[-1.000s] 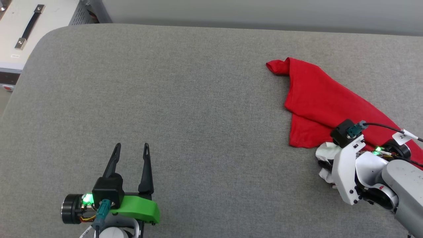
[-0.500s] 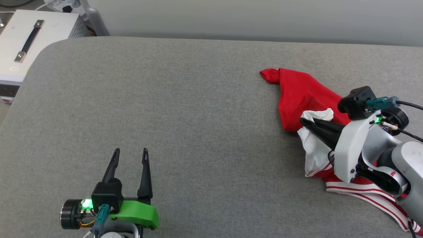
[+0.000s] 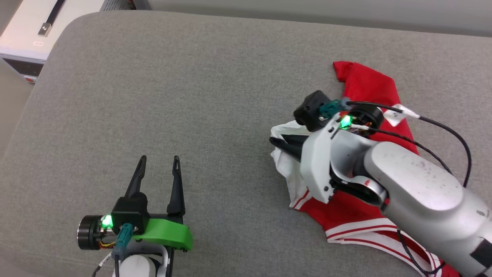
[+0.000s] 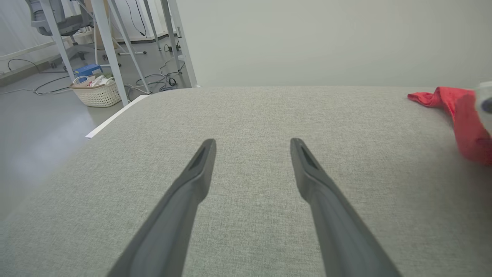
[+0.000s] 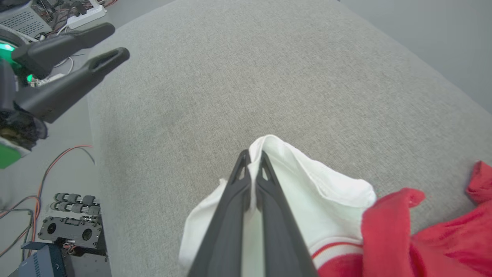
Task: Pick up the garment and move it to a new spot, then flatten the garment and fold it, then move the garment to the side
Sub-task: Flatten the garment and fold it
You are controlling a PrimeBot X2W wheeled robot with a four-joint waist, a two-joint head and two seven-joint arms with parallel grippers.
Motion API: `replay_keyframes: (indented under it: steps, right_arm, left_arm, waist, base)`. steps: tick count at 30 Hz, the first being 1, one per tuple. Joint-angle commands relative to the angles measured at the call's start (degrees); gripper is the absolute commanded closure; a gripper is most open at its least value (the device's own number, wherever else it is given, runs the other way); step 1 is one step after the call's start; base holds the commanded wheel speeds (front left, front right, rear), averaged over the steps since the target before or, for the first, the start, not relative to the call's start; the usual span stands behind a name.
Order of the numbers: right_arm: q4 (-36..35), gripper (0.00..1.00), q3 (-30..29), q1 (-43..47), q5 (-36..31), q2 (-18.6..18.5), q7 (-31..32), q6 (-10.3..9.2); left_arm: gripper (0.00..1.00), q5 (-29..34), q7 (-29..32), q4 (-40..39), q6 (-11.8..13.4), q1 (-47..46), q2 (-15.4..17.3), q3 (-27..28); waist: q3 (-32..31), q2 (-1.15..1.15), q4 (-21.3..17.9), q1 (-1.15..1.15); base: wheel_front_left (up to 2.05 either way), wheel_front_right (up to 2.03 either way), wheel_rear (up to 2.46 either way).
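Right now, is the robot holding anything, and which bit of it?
The right gripper is shut on the garment, pinching its white sleeve. The left gripper is open, holding nothing.

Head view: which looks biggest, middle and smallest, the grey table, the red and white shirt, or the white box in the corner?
1. grey table, by far the biggest.
2. shirt, though the right arm hides part.
3. white box, looks smallest, but the picture's edge cuts it off.
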Motion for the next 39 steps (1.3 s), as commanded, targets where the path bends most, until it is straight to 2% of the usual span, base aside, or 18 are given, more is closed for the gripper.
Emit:
replay_keyframes:
  steps: [1, 6, 9, 14, 18, 19, 20, 29, 34, 39]
  right_arm:
    - [1.8, 1.00, 2.1, -2.1, 0.1, 1.5, 0.1, -0.03]
    - [11.3, 1.00, 11.6, -6.5, 0.6, 6.8, 0.3, -0.03]
    - [17.2, 1.00, 14.8, -6.3, 1.3, 9.1, 1.5, -0.03]
    - [23.0, 1.00, 15.9, -4.1, -0.1, 11.3, 3.0, -0.03]
    - [22.8, 1.00, 16.0, -3.0, -1.4, 11.6, 2.0, -0.03]
    - [22.4, 0.65, 16.0, -3.1, -1.5, 11.4, 1.0, -0.03]
    - [21.7, 0.00, 16.0, -3.2, -1.4, 11.1, -0.3, -0.03]
    - [13.8, 0.00, 14.3, -3.3, 2.3, 4.9, -17.5, -0.03]
    - [11.8, 0.00, 6.9, -0.4, 0.2, 1.2, -27.6, -0.03]
    - [12.1, 0.00, -3.6, 5.7, -5.4, -0.1, -35.2, -0.03]
  left_arm:
    - [0.00, -0.6, -0.3, -0.2, 0.3, -1.3, -0.2, -0.2]
    - [0.00, -1.2, -0.3, -0.2, 0.8, -2.6, -0.2, -1.2]
    - [0.00, -1.7, -0.3, -0.1, 1.2, -3.2, -0.2, -1.8]
    - [0.00, -2.0, -0.3, 0.0, 1.7, -3.1, -0.2, -2.2]
    - [0.00, -1.7, -0.3, 0.4, 1.7, -2.5, -0.2, -1.8]
    - [0.00, -1.5, -0.3, 0.5, 1.6, -2.4, -0.2, -1.7]
    - [0.00, -1.3, -0.3, 0.6, 1.4, -2.1, -0.2, -1.5]
    - [0.00, 0.8, -0.3, 0.5, 0.2, 0.7, -0.1, 0.7]
    - [0.00, 1.6, -0.3, 0.3, -0.3, 2.5, 0.1, 1.3]
    - [0.00, 2.0, -0.3, 0.1, -0.6, 4.1, 0.4, 1.8]
  waist:
    - [2.5, 0.00, 2.4, 0.00]
    - [4.3, 0.00, 4.0, 0.00]
    - [4.9, 0.00, 4.8, 0.00]
    - [4.9, 0.00, 5.1, 0.00]
    - [3.6, 0.00, 4.1, 0.00]
    - [3.3, 0.00, 3.9, 0.00]
    - [2.6, 0.00, 3.5, 0.00]
    - [-2.9, 0.00, -0.7, 0.00]
    - [-5.5, 0.00, -3.1, 0.00]
    - [-7.6, 0.00, -4.9, 0.00]
  base:
    - [0.00, 0.00, 0.00]
    - [0.00, 0.00, 0.00]
    - [0.00, 0.00, 0.00]
    - [0.00, 0.00, 0.00]
    - [0.00, 0.00, 0.00]
    - [0.00, 0.00, 0.00]
    - [0.00, 0.00, 0.00]
    - [0.00, 0.00, 0.00]
    - [0.00, 0.00, 0.00]
    - [0.00, 0.00, 0.00]
